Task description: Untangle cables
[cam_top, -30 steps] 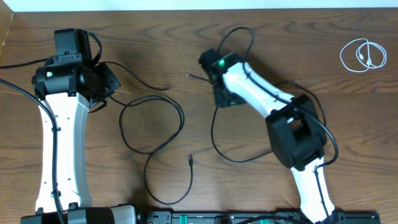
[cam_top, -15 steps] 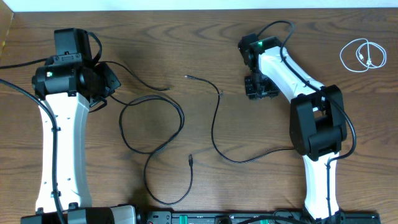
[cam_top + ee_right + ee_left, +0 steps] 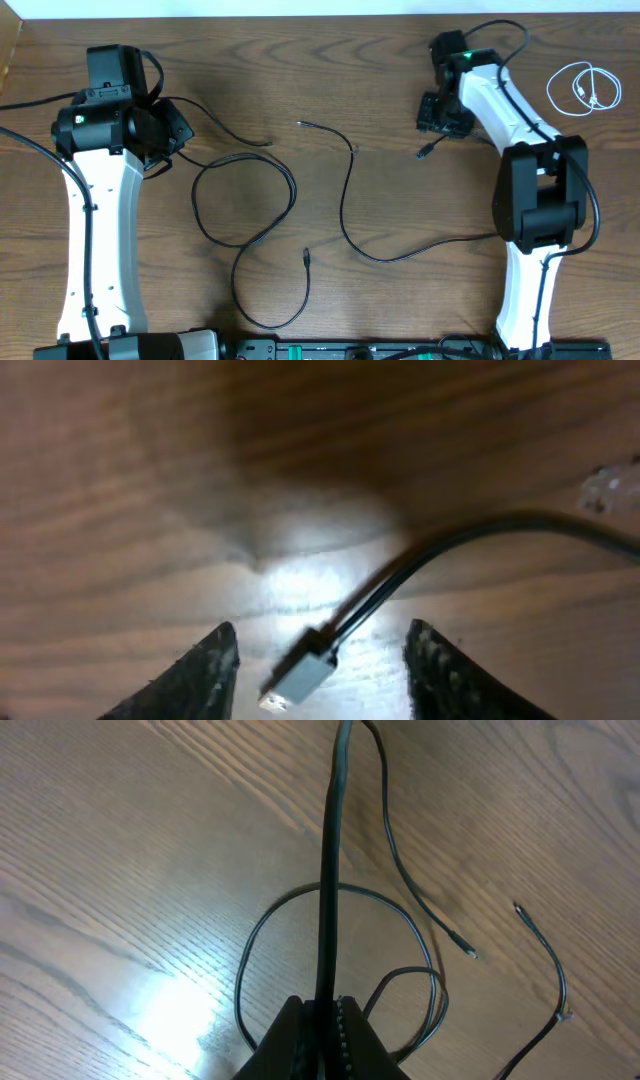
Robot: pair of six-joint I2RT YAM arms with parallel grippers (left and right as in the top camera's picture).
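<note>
Right end effector (image 3: 320,628), parted around the plug (image 3: 300,680), should be closed on it; left end effector (image 3: 322,1006) is clamped on black cable (image 3: 330,850)

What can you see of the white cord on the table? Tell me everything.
The white cord is thin and flexible, wound into a few loose, roughly round loops, with what looks like a small plug end inside the coil. It lies flat on the wooden table near its far right corner. Nothing touches it; the right arm stands clear.
</note>
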